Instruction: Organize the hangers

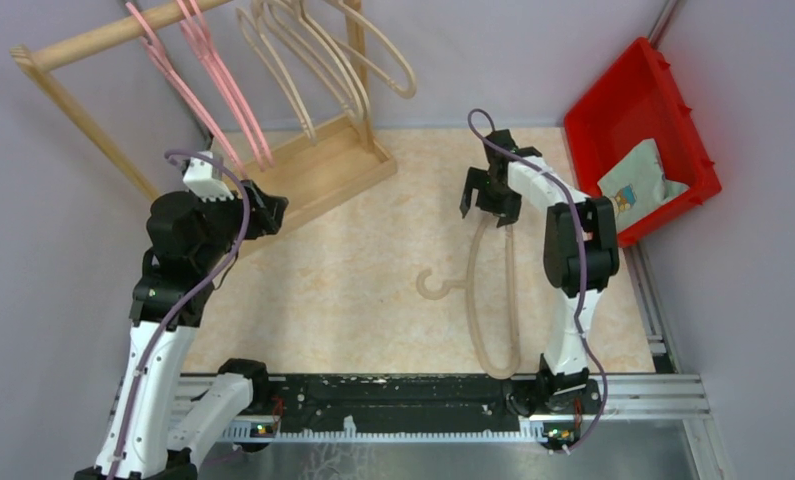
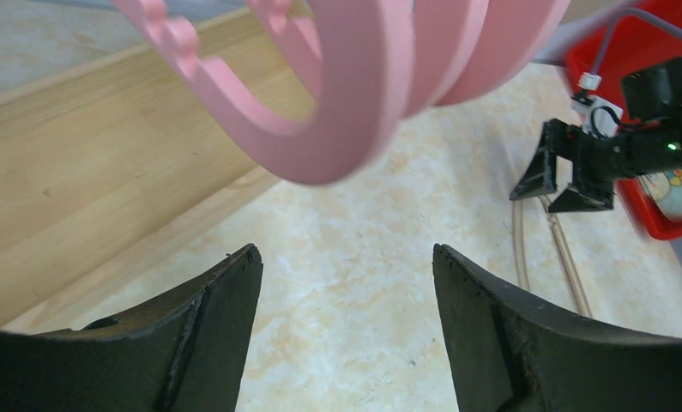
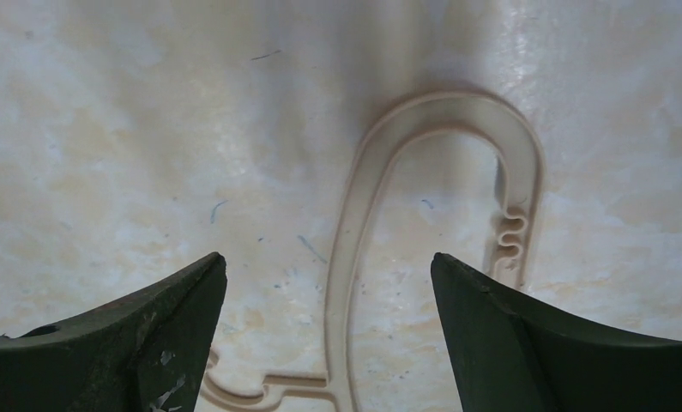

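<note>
Smooth matt plastic on the pink hangers [image 2: 354,129] and the beige hanger [image 3: 344,249], pale wood on the rack [image 1: 318,170], glossy red plastic bin [image 1: 623,110] far right.

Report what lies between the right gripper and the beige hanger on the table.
Nothing. In the right wrist view the open right gripper hangs straight above the beige hanger, bare air between them.

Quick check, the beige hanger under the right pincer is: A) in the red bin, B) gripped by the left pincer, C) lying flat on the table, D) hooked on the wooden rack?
C: the beige hanger lies flat on the table, with the open right pincer above it and not gripping it.
</note>
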`<move>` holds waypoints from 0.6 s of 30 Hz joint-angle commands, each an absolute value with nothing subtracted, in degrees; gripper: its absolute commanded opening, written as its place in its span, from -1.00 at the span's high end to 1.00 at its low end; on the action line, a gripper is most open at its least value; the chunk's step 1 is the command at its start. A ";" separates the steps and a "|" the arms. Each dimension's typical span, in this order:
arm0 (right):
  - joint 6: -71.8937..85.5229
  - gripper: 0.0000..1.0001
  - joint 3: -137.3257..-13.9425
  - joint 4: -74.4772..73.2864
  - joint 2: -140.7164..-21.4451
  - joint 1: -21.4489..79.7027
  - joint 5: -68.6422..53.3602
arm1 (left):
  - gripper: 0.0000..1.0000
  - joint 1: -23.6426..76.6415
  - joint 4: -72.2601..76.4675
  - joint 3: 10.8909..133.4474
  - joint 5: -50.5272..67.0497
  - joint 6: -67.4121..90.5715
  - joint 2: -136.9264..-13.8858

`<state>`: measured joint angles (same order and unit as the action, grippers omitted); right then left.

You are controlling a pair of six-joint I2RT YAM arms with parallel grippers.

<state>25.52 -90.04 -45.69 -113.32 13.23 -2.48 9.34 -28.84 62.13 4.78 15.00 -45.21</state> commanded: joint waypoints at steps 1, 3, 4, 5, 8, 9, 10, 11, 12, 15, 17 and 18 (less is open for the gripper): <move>24.43 -0.77 -89.99 -45.74 -115.51 13.43 4.66 | -0.56 9.67 -27.15 58.11 11.66 17.31 -43.36; 24.51 -0.75 -89.49 -45.31 -116.54 13.44 4.83 | -0.55 9.74 -27.09 56.19 13.28 18.10 -42.80; 24.68 -0.74 -89.42 -45.15 -117.11 13.51 4.82 | -0.54 9.80 -27.08 55.03 13.81 18.32 -42.52; 24.96 -0.74 -89.32 -44.84 -117.48 13.60 5.02 | -0.54 9.83 -27.10 53.98 13.98 18.50 -42.13; 25.59 -0.73 -89.38 -43.97 -118.54 14.03 5.65 | -0.54 9.91 -27.11 51.32 14.49 18.57 -41.35; 25.70 -0.72 -89.38 -43.75 -119.01 14.25 5.91 | -0.54 9.91 -27.34 50.72 14.68 18.60 -41.24; 25.75 -0.71 -89.49 -43.69 -119.77 14.36 6.09 | -0.54 9.93 -27.53 50.01 14.91 18.63 -41.16; 25.74 -0.70 -89.62 -43.68 -120.32 14.53 6.11 | -0.54 9.98 -27.59 49.32 15.06 18.63 -41.01; 25.82 -0.68 -89.66 -43.62 -120.93 14.70 6.22 | -0.54 10.01 -27.66 48.70 15.11 18.74 -40.94; 25.91 -0.41 -89.06 -42.82 -122.06 15.19 7.05 | -0.53 10.15 -27.62 47.03 15.17 19.22 -40.73; 26.29 -0.02 -88.23 -42.14 -122.37 15.32 7.41 | -0.53 10.26 -27.36 46.17 15.49 19.48 -40.91; 26.48 0.05 -87.78 -41.81 -122.49 15.34 7.77 | -0.53 10.28 -27.34 45.85 15.69 19.57 -40.95</move>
<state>25.23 -89.25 -45.23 -119.26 14.28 6.92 9.72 -28.67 47.29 13.89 18.65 -41.60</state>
